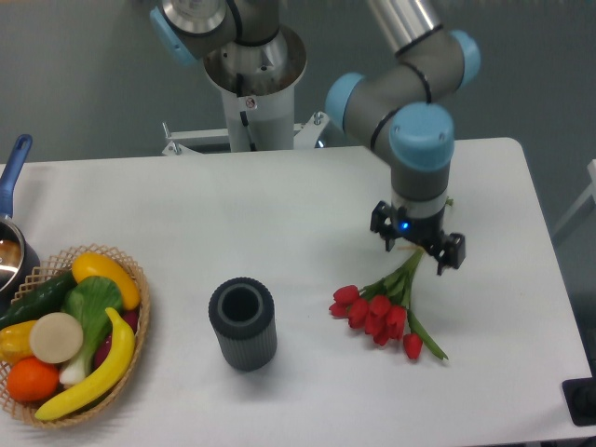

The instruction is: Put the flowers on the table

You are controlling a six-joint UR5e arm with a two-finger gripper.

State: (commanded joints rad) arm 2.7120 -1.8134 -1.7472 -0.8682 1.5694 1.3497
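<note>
Nearest the camera on the left, a woven basket (140, 321) sits at the table's front corner, packed with toy produce: a long yellow banana (98, 368), an orange (32, 378), a pale round slice (56, 337), a green leafy piece (91, 303), a dark cucumber (42, 296) and a yellow pepper (104, 273). Just behind the basket, at the left edge, a pot (9, 251) with a blue handle pokes into view.

Toward the middle, a dark grey ribbed vase (242, 324) stands upright, its open mouth facing up, well apart from the basket.

To the right of the vase, the red tulips (377, 312) lie flat on the white table (279, 214). Their red heads fan out toward the vase and the front edge, while the green stems run back and to the right, up toward the gripper.

And there is the gripper (418, 247), hanging just behind the flower heads, above the stem end of the bunch. Its two dark fingers are spread apart, one on each side of the stems, and they clasp nothing; the bunch rests on the tabletop on its own.

Above the gripper rises the wrist with its blue cap, and the grey arm (410, 79) bends back toward the pedestal base (251, 84) beyond the table's far edge.
</note>
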